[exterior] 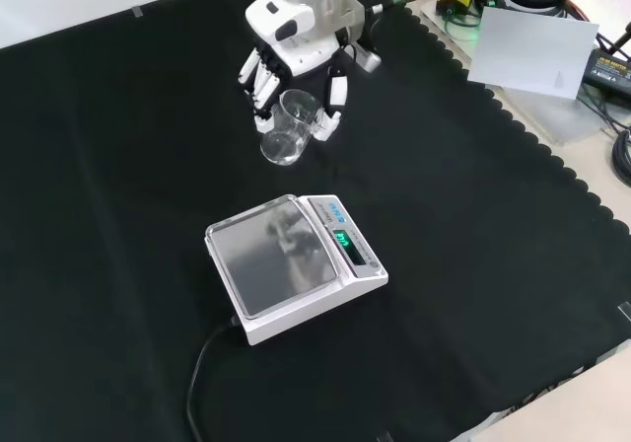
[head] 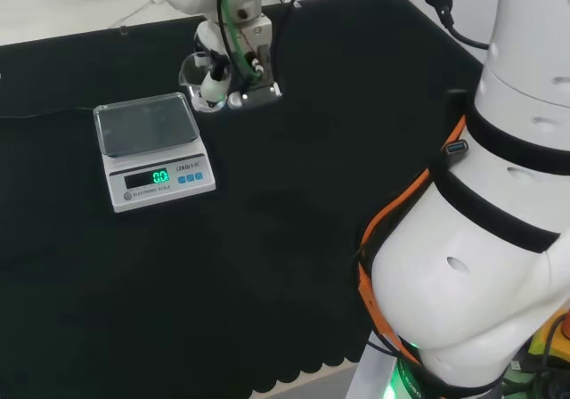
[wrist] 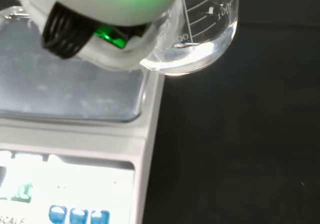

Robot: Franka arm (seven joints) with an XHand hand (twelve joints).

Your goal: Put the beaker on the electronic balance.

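Black cloth (exterior: 473, 264), grey sheet (exterior: 532, 52) beside it.

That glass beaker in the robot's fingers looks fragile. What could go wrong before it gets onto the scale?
The hand holds the clear beaker with fingers curled round it, beside the balance and not yet over the pan. Smooth glass might slip in the fingers and drop onto the cloth. In the wrist view the beaker's base appears close to the pan's corner, so moving sideways too low might knock the glass against the balance. Set down off-centre, it could tip.
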